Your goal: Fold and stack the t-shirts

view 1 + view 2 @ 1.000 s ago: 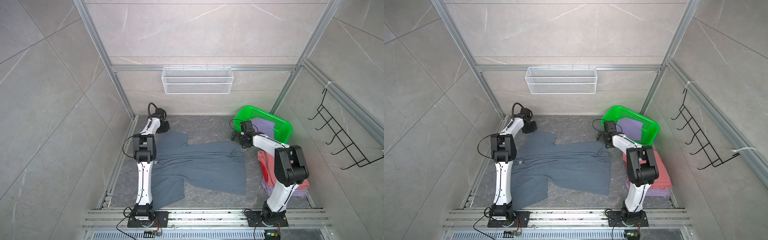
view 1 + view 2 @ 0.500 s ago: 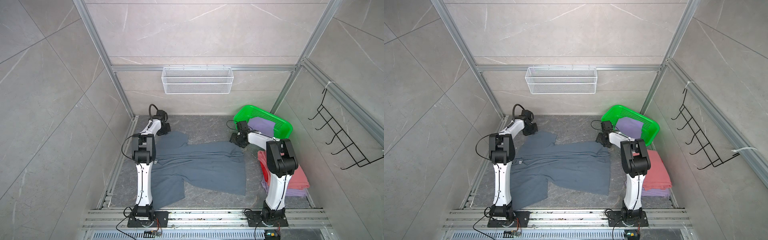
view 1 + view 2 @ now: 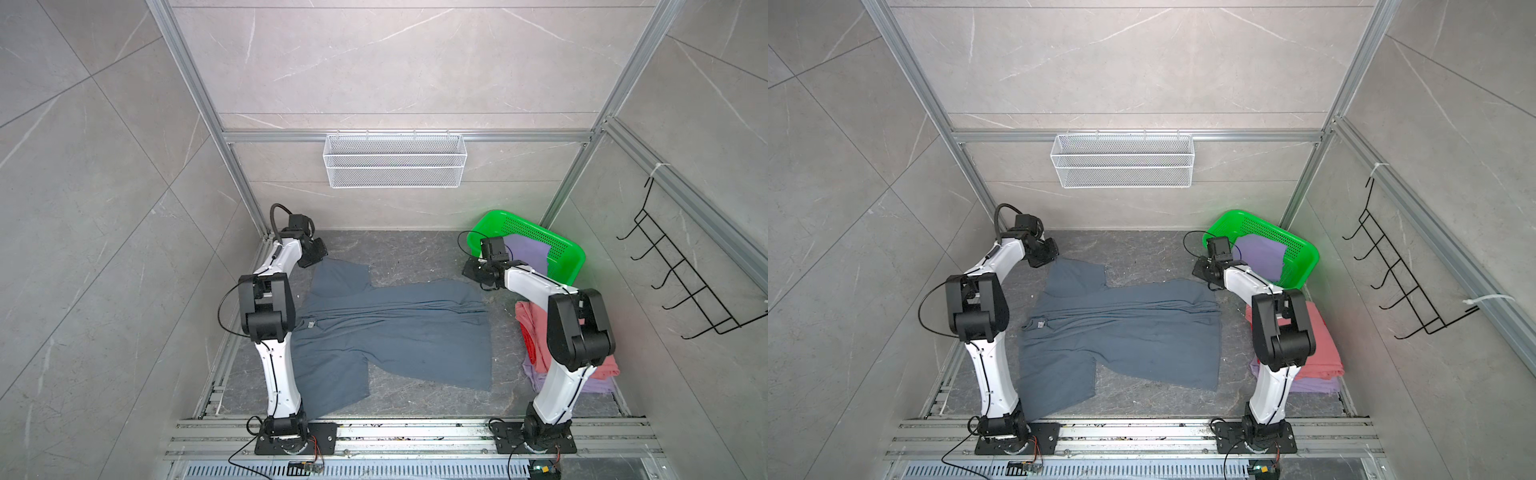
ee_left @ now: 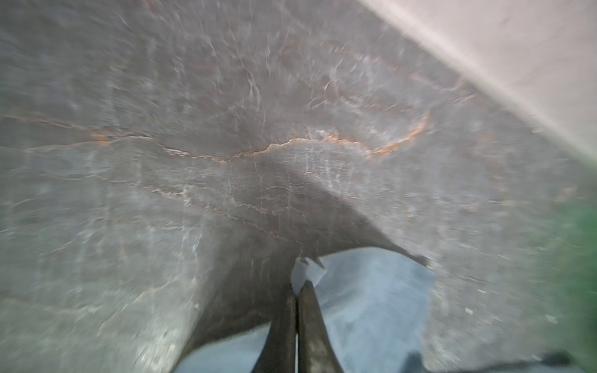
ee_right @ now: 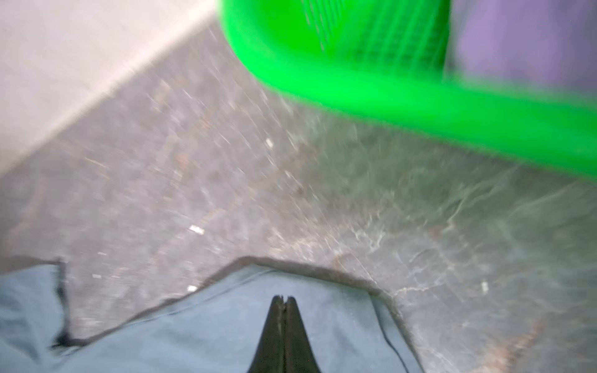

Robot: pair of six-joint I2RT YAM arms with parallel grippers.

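left gripper (image 4: pixel 296 285) pinching blue-grey shirt (image 4: pixel 371 306) | right gripper (image 5: pixel 283 297) pinching its corner

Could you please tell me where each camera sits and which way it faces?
Both top views: high above the near rail, looking down on the floor; left arm and right arm show whole, the blue-grey t-shirt between them.
Left wrist: on the left arm, looking past the left tool, shut on the shirt's sleeve, toward a pale wall.
Right wrist: on the right arm, looking past the right tool, shut on the shirt's corner, toward the green basket.
Shared: all views show the shirt; top and right wrist views share the basket.
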